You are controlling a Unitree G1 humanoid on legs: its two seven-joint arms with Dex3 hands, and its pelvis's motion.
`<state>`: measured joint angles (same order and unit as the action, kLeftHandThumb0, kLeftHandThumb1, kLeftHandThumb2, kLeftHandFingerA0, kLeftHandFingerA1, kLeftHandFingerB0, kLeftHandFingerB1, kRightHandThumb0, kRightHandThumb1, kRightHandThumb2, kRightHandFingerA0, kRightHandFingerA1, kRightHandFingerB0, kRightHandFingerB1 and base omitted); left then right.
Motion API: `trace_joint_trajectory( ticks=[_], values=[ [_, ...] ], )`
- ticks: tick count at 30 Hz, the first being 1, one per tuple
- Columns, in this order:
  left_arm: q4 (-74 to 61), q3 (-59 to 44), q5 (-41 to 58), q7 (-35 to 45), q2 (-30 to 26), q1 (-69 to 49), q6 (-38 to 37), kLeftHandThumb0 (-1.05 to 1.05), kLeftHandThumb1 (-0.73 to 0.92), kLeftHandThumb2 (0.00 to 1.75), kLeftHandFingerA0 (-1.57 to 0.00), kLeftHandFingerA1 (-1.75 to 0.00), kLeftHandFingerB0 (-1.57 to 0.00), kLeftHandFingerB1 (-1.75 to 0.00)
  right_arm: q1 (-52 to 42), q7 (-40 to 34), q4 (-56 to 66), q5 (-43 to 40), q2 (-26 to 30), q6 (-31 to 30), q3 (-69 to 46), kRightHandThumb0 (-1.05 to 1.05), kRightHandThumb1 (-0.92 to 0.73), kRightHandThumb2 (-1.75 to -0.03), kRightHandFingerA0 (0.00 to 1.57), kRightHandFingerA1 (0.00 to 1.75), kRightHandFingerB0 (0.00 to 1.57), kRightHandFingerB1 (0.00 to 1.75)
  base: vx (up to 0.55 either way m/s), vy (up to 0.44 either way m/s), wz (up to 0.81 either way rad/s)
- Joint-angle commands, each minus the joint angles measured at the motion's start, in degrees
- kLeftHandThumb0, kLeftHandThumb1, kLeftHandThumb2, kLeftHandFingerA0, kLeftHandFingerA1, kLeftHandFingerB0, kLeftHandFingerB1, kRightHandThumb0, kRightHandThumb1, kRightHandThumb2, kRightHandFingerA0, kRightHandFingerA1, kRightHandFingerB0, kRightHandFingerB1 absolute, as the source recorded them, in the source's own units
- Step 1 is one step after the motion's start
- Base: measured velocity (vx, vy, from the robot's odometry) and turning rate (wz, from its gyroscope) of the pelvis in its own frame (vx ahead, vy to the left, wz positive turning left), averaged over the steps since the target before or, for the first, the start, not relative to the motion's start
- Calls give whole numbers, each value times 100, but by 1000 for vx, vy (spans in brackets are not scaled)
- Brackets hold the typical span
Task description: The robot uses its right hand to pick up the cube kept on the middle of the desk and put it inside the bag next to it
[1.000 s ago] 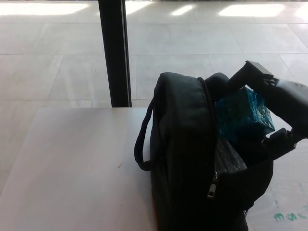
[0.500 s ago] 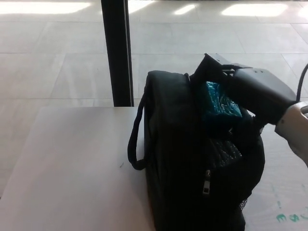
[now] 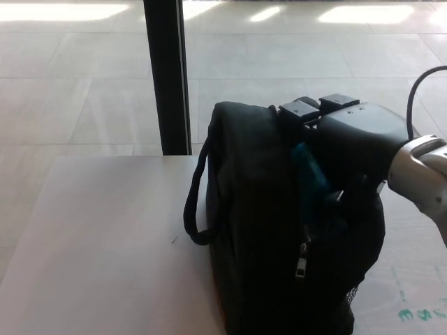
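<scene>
Release is the step in hand, judged from how things lie: the robot's black right hand (image 3: pixel 349 150) is plunged into the open top of the upright black fabric bag (image 3: pixel 258 230), and only a narrow teal sliver of the small blue-green cube (image 3: pixel 309 183) shows at the lip of the opening, between the bag's front panel and the palm. The thumb and fingers are opening to let go of the cube, though most of the contact is buried in shadow.

To do this well, the cube should sit wholly below the rim of the opening before the fingers part; letting go with it resting on the edge risks it tipping out onto the pale desk (image 3: pixel 105 237). The fingers should spread only as much as the mouth of the bag allows, and the hand should lift straight up, since a sideways pull could drag the soft wall or topple the bag, which stands on its narrow base.

Much is hidden. The fingertips, the lower part of the cube and the inside of the bag cannot be seen, so whether the cube touches the bottom or hangs free cannot be told. The bag is backlit and nearly featureless; only its side strap loop (image 3: pixel 194 209) and a zip pull (image 3: pixel 301 257) read clearly. The bag's foot is cut off by the lower edge of the picture. The left hand is out of sight.
</scene>
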<state>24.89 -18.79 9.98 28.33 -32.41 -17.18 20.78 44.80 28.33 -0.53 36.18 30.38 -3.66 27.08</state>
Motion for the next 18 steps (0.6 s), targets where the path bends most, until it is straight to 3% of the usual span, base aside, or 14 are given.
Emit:
trace_joint_trajectory(
  ticks=[1, 7, 12, 13, 16, 18],
  values=[
    [-124, -15, -18, 49, -125, -111, 42, -67, 60, 94, -29, -59, -26, -52, 227, 1855, 248, 804, 632, -674, 388, -87, -55, -86, 0, 22, 0, 0, 0, 0, 0],
    [167, 28, -62, 104, -166, 21, -79, -67, 59, 94, -31, -60, -25, -51, 349, 1798, 297, 703, 650, -582, 290, -93, -59, -93, 0, 19, 0, 0, 0, 0, 0],
    [67, 70, -125, 62, -184, -50, -68, -66, 60, 95, -33, -61, -26, -52, 310, 1842, 456, 409, 578, -716, 48, -91, -53, -88, 0, 17, 0, 0, 0, 0, 0],
    [63, 56, -112, 59, -179, -51, -58, -59, 73, 62, -32, -55, -35, -43, 315, 1830, 473, 376, 576, -707, -6, -90, -52, -87, 0, 16, 0, 0, 0, 0, 0],
    [55, 70, -143, 4, -160, -76, -58, -60, 73, 63, -34, -55, -35, -43, 367, 1898, 528, 269, 530, -836, -168, -89, -50, -85, 0, 9, 0, 0, 0, 0, 0],
    [61, 60, -141, -4, -147, -95, -91, -60, 73, 63, -34, -55, -36, -43, 450, 1824, 499, 0, 450, -975, -558, -87, -49, -84, 0, 7, 12, 8, 0, 0, 0]
  ],
)
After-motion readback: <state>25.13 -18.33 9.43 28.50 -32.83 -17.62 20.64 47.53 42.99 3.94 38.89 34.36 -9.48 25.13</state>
